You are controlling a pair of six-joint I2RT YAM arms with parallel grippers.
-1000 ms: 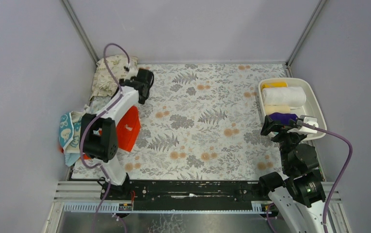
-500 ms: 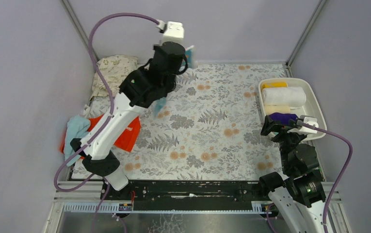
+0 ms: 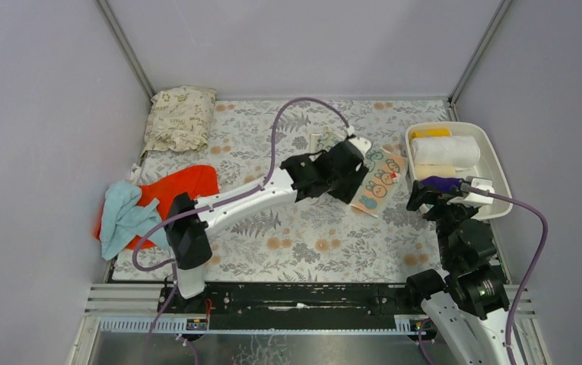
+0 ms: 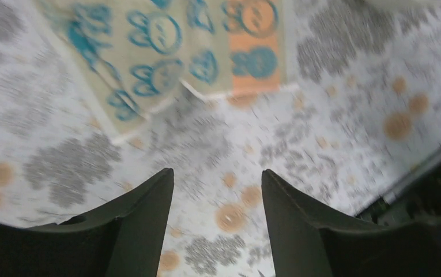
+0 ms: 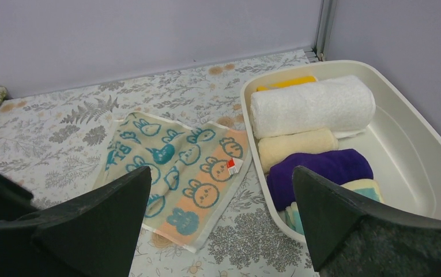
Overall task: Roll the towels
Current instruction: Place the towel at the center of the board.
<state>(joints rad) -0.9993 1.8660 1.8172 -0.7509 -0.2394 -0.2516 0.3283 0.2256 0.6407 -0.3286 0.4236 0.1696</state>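
A printed towel (image 3: 380, 182) with teal rabbits and an orange stripe lies flat on the mat, just left of the white tray (image 3: 494, 163). My left gripper (image 3: 357, 186) hovers over the towel's near-left edge, open, with only mat between its fingers (image 4: 149, 213); the same towel (image 4: 177, 52) shows ahead of them. My right gripper (image 5: 221, 173) stands wide open near the tray's front corner, holding nothing. Rolled towels lie in the tray: yellow (image 5: 287, 82), white (image 5: 313, 104), cream (image 5: 296, 147) and purple (image 5: 321, 170). An orange-red towel (image 3: 177, 186) and a light blue towel (image 3: 124, 217) lie crumpled at the far left.
A beige leaf-printed cushion (image 3: 181, 118) sits in the back left corner. The grey-and-orange floral mat (image 3: 303, 236) covers the table. Grey walls close in the back and both sides. The left arm stretches diagonally across the mat's middle.
My left arm swung from the left pile up and across to the centre right with the printed towel, then opened; the towel now lies flat by the tray. The right arm barely moved.
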